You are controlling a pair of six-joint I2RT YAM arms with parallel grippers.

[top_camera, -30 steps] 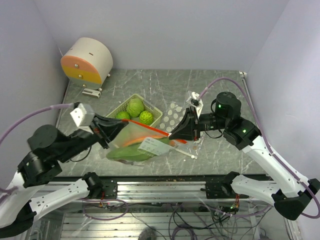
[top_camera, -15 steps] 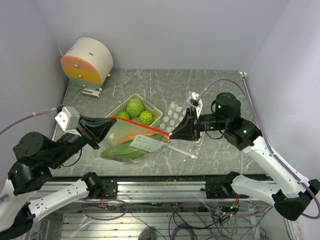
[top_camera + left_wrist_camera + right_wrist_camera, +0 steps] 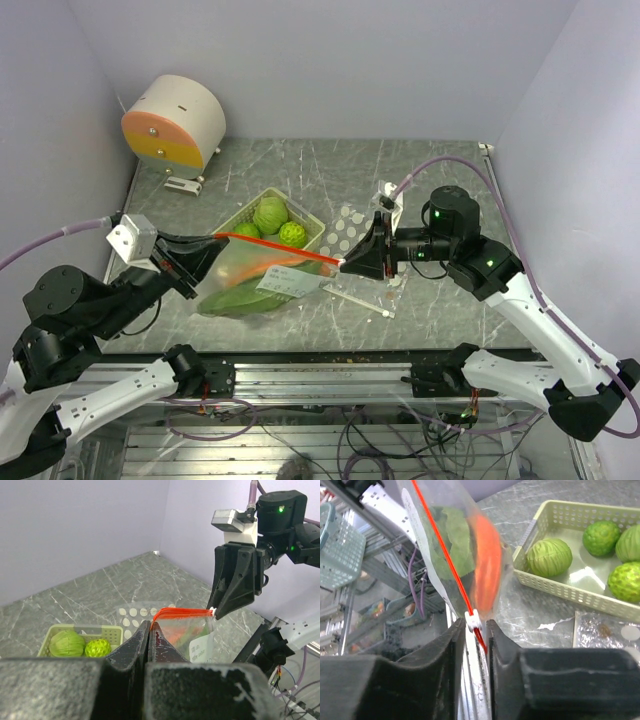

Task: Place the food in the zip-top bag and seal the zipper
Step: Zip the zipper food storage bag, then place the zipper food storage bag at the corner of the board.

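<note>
Left hand drew leftward; zipper taut to right hand.

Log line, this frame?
left pincer shut on zip-top bag corner | right pincer slightly open around zipper slider | carrot bagged | green balls in basket

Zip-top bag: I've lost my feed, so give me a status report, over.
Status: left gripper shut on one zipper end of zip-top bag, right gripper slightly open around the other. Bag taut between them, carrot inside. Several green balls in basket. Nothing across zipper.
</note>
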